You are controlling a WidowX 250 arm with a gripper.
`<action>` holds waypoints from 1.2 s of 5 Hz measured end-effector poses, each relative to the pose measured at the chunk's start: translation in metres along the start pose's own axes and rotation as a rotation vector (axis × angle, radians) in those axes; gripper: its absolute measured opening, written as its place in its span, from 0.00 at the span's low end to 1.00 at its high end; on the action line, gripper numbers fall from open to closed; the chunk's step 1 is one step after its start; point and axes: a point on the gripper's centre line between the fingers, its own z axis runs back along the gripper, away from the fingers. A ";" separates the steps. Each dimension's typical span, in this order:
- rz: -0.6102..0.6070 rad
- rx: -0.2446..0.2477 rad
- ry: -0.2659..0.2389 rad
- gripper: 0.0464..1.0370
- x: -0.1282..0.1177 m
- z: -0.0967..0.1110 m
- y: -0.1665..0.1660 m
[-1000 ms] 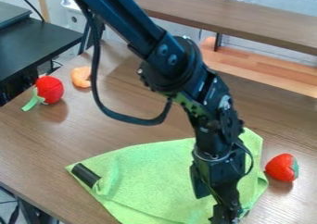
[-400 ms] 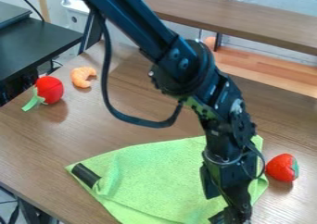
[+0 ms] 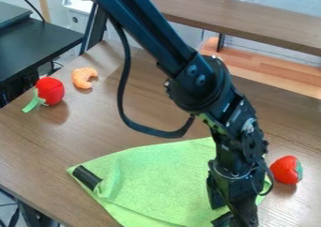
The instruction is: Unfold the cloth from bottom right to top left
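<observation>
Nearest, the tool [image 3: 234, 218] is over the green cloth's [image 3: 160, 181] lower right, its opening impossible to tell, while the cloth lies on the tabletop [image 3: 75, 139], probably light, limp and best pinched by the top layer's lower-right edge.

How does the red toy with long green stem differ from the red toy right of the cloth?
On the stemmed toy, the green part sticks out; on the right-hand toy, it is darker and hugs the side. The stemmed toy lies far from the cloth, the right-hand toy close to it. Both are red and rest on the table.
</observation>
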 end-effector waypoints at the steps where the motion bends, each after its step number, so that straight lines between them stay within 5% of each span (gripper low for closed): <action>1: 0.004 0.005 -0.008 0.52 0.001 -0.004 0.001; 2: 0.000 -0.007 -0.023 0.24 0.002 -0.005 -0.001; 3: -0.017 -0.023 -0.023 0.07 -0.001 -0.006 -0.004; 6: -0.040 -0.164 -0.130 0.01 -0.017 0.034 0.022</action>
